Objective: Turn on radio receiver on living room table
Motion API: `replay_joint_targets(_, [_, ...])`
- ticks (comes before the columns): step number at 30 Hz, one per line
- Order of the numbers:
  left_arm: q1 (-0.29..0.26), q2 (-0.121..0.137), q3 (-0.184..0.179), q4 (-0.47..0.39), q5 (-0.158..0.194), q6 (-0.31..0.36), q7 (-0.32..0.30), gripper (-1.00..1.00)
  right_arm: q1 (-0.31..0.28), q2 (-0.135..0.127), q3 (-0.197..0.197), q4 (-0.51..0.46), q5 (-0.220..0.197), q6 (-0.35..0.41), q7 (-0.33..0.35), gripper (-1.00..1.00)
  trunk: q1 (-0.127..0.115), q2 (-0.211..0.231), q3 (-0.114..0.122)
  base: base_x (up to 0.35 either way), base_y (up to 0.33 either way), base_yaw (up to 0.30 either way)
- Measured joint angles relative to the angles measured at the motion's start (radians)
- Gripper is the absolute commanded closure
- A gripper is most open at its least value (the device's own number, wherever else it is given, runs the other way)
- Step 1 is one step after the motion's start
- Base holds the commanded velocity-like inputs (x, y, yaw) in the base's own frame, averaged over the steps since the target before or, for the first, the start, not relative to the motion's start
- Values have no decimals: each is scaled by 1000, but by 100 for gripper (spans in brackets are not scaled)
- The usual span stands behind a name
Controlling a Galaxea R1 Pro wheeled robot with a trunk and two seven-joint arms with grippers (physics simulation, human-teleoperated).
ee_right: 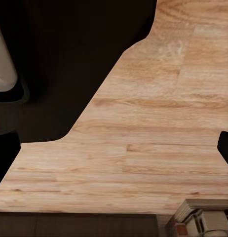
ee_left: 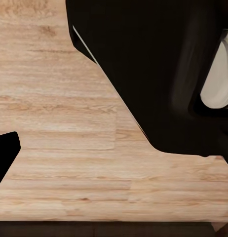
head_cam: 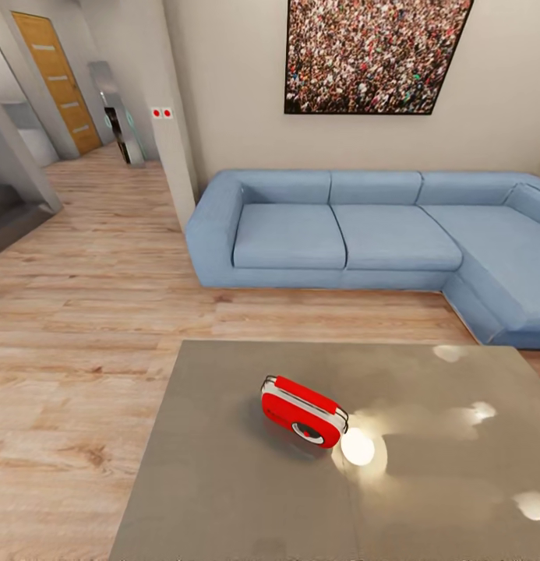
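Radio receiver [head_cam: 304,411] first: it is what we must switch on, and it lies a bit tipped on the shiny grey table [head_cam: 223,483], near the middle. Our claws are not up there yet. In both wrist views they hang low and look down at the light wood floor [ee_left: 69,148]. In the left wrist view we see one dark finger tip [ee_left: 5,155] at the edge. In the right wrist view we see two dark finger tips [ee_right: 4,155], one at each edge with floor between them, so we think the right claw is apart. We cannot tell for the left one. Neither claw holds a thing.

We think the arms hang down like this because we are just rolling up to the table, and low arms do not bump it.

Out from the claws, the radio is up on the table and in front of us, well apart from both. Its round dial faces us, which should make it easy to reach. Past the table is the blue sofa [head_cam: 340,234], and above it a picture of a crowd [head_cam: 375,54].

We can read no words or names on the radio. Two small red squares [head_cam: 161,113] sit on the wall, too small to read.
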Motion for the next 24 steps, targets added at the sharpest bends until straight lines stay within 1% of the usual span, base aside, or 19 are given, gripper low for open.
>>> replay_joint_targets(24, [0,0,0,0,0,0,0,-100,0,0,0,0,-1,0,0,-100,0,0,-38,0,0,0])
